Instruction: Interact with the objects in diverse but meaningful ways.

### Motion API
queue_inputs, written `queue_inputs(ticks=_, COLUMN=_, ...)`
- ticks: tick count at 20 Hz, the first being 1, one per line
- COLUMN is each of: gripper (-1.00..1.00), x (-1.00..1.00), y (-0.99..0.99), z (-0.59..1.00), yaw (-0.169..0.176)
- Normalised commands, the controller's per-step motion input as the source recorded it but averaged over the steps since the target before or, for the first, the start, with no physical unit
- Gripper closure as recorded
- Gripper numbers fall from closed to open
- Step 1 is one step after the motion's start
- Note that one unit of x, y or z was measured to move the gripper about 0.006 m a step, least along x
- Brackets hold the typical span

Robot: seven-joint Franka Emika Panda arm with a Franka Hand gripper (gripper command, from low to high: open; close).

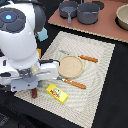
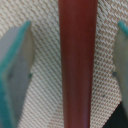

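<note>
- Two grey fingers [image 2: 17,75] with teal edges stand spread wide in the wrist view, one on each side of the dark red-brown sausage [image 2: 76,65], with woven cloth showing in both gaps, so neither pad touches it.
- Lying flat on the mat, the smooth, cylindrical sausage runs lengthwise down the middle of the wrist view, midway between the fingers.
- From the exterior view only the sausage's end [image 1: 34,93] shows, poking out beneath the arm near the mat's front edge on the exterior view's left.
- White and bulky, the Franka arm [image 1: 20,40] fills the exterior view's left with the gripper [image 2: 70,70] itself visible low over the mat there.
- Just to the exterior view's right of the sausage lies a flat yellow box with a printed label [image 1: 57,92], close but apart from it, also on the mat.
- Underneath them is a beige woven placemat [image 1: 95,90] with a wavy pattern, spread on a black tabletop [image 1: 117,100].
- At the mat's middle sits a round tan wooden plate [image 1: 70,66].
- An orange-handled utensil [image 1: 88,58] lies just past the plate's far side, and a second orange-handled utensil [image 1: 74,83] lies along its near side.
- Two dark grey pots [image 1: 88,12] stand well apart from the mat on a brownish board [image 1: 107,27] at the back, with a beige bowl [image 1: 123,15] at the exterior view's right edge.
- A small patch of pale blue [image 1: 43,34] shows behind the arm; what it is cannot be told.
</note>
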Motion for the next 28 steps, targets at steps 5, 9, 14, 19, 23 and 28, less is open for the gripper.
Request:
queue_inputs(ticks=5, gripper=-1.0, x=-0.14, y=0.13, z=0.28, yaw=0.0)
queue_inputs(ticks=9, gripper=-1.0, x=-0.37, y=0.4, z=0.39, yaw=-0.008)
queue_inputs(ticks=14, gripper=-1.0, x=-0.55, y=0.53, z=0.3, yaw=-0.018)
queue_inputs(ticks=19, gripper=-1.0, x=-0.66, y=0.55, z=0.11, yaw=0.0)
queue_inputs(ticks=23, gripper=-1.0, x=-0.56, y=0.68, z=0.1, yaw=0.03)
queue_inputs(ticks=28, gripper=-1.0, x=-0.4, y=0.8, z=0.31, yaw=0.055)
